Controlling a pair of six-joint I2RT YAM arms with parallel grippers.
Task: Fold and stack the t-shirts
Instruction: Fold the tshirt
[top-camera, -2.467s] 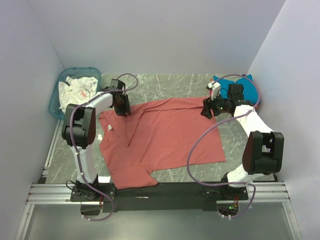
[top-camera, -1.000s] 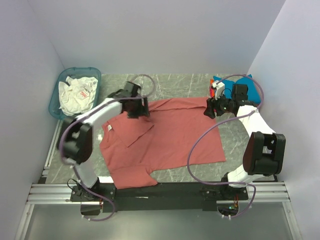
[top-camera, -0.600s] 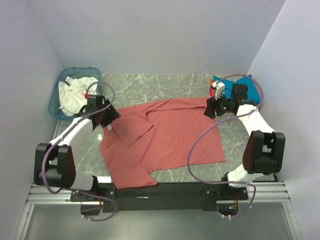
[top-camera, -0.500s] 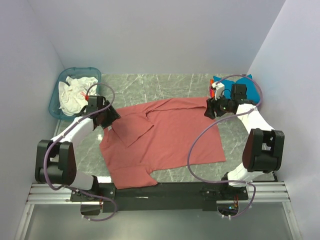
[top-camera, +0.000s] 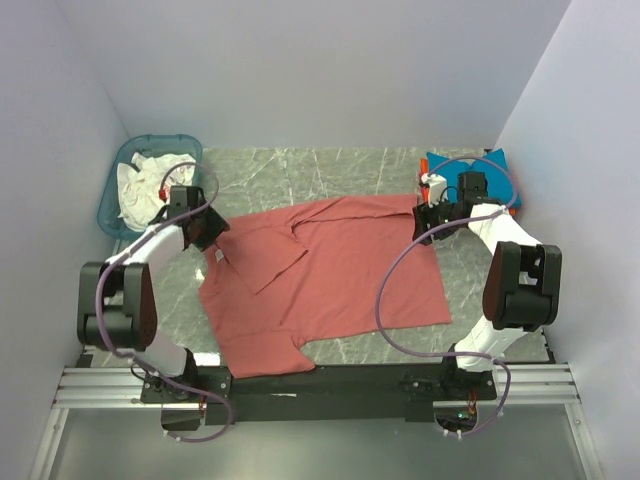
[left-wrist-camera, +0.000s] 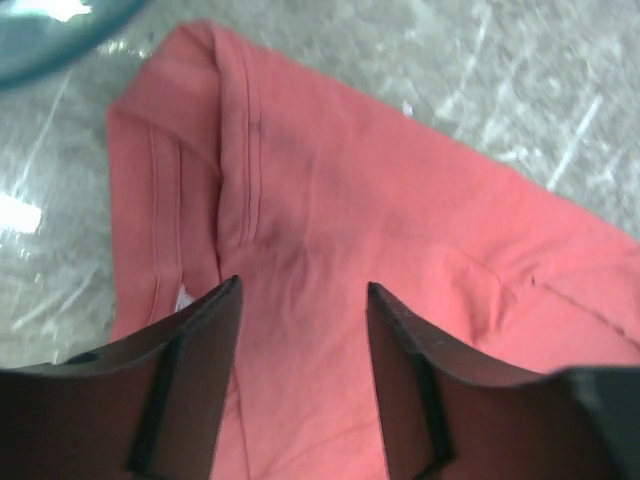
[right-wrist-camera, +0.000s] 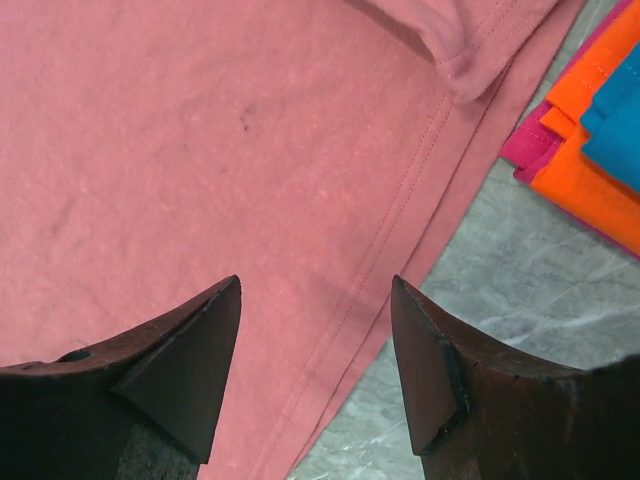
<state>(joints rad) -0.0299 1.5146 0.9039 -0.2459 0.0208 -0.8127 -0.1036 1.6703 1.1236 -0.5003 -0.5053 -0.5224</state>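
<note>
When you looked from above, the red shirt (top-camera: 330, 270) lay spread on the table (top-camera: 300, 170), with the left gripper (top-camera: 205, 232) and right gripper (top-camera: 432, 212) at its far corners. On the left wrist, the jaws stood apart over the shirt, empty. On the right wrist, they were likewise open and empty, near the folded orange shirt (right-wrist-camera: 590, 170).

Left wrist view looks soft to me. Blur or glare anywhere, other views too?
Left wrist: soft throughout, basket corner smeared, white glare on the table. Right wrist: sharp, red t-shirt hem stitching readable, fingers in dark shadow. Top external: even light, soft shadows, small glare spots on the table left of the shirt.
</note>
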